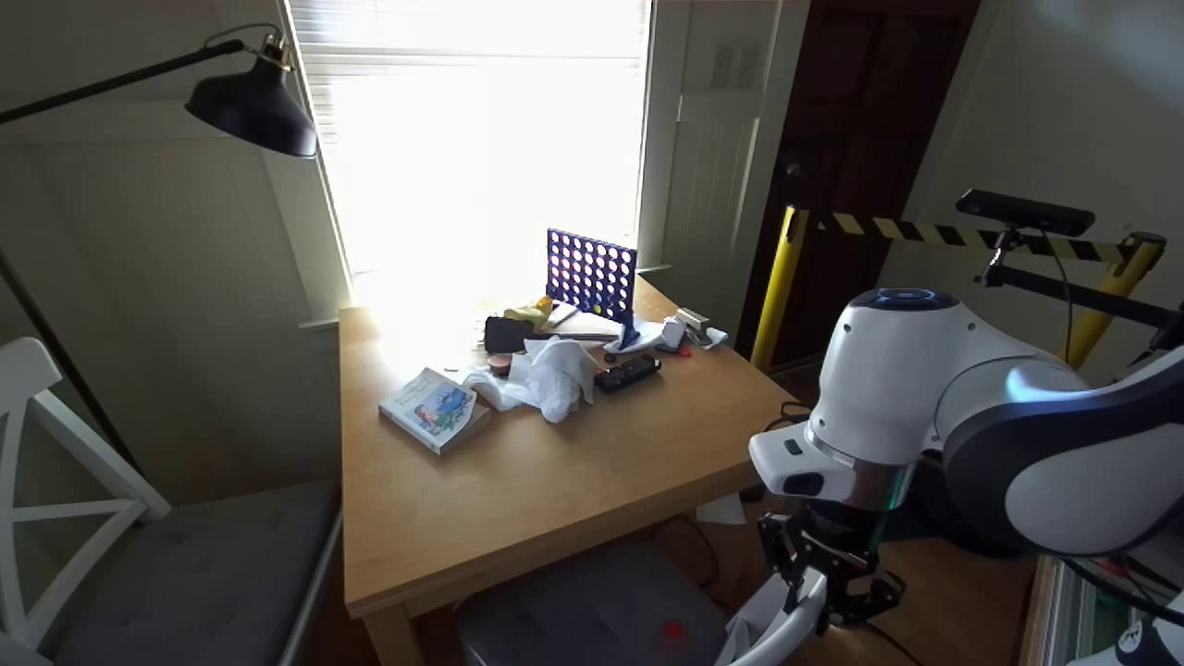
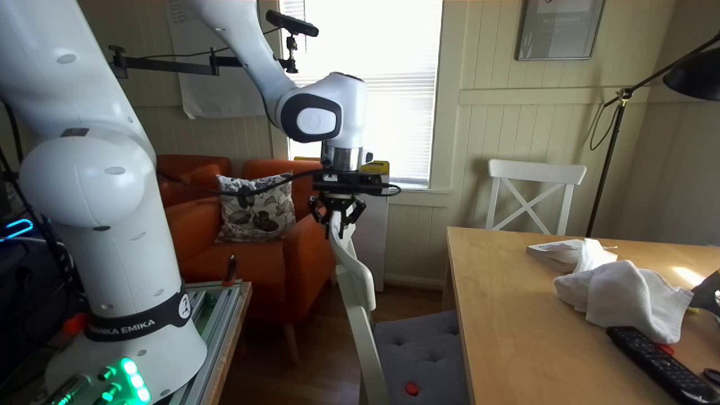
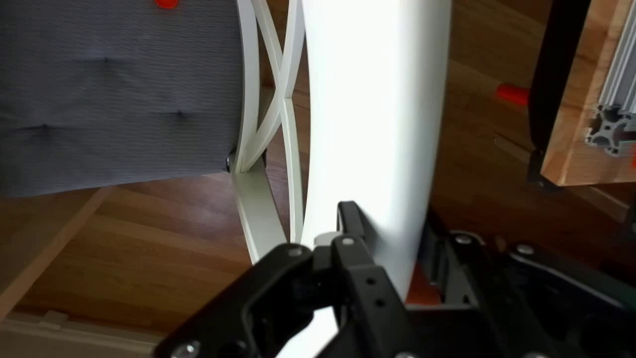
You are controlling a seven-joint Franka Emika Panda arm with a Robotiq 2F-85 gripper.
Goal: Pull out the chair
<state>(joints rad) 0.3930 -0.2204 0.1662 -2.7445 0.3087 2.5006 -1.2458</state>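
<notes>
The white cross-backed chair (image 2: 360,281), grey seat tufted, sits partly under the worktop (image 2: 506,315) edge nearest the arm (image 2: 101,185); the end effector (image 2: 336,226) is clamped closed round its curved top rail.

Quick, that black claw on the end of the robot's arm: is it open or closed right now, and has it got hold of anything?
Gripper: closed, holding the white chair by its top rail.
</notes>
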